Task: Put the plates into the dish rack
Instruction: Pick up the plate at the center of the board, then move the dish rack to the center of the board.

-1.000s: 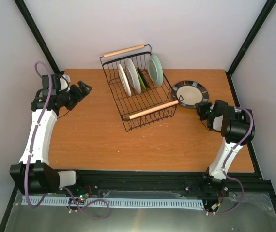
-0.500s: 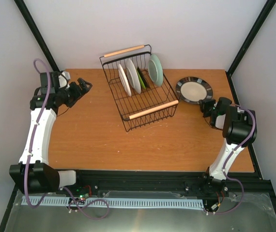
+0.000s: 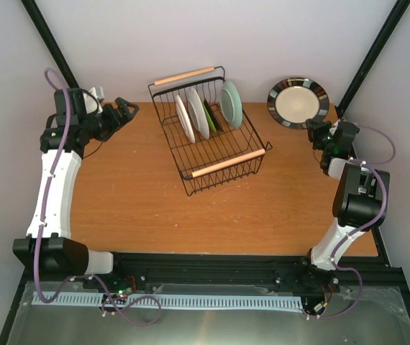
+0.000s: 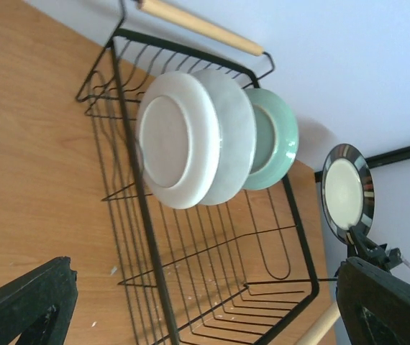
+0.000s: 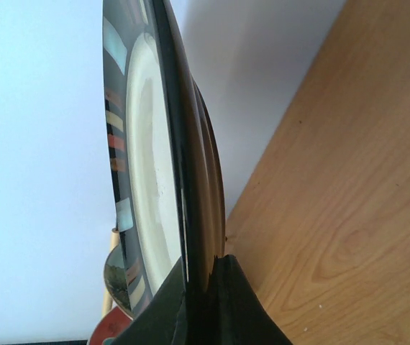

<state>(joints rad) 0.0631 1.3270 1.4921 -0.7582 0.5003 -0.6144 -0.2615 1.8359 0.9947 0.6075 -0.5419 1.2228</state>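
Note:
The black wire dish rack (image 3: 212,154) stands at the table's middle back with several plates upright in it, among them two showing white backs (image 3: 190,118) and a mint green one (image 3: 231,104). My right gripper (image 3: 319,133) is shut on the rim of the black-rimmed cream plate (image 3: 298,102) and holds it face up in the air, right of the rack. In the right wrist view the plate (image 5: 155,165) is edge-on between my fingers (image 5: 226,309). My left gripper (image 3: 122,111) is open and empty, left of the rack. Its view shows the rack (image 4: 129,172) and the white plates (image 4: 172,147).
Black frame posts (image 3: 367,61) rise at the back corners, the right one close behind the held plate. The rack's wooden handles (image 3: 226,163) run along its near and far ends. A red plate's edge (image 5: 108,329) shows low in the right wrist view.
My right gripper has lifted the black-rimmed plate off the table and carried it toward the back right corner. My left arm has shifted slightly back.

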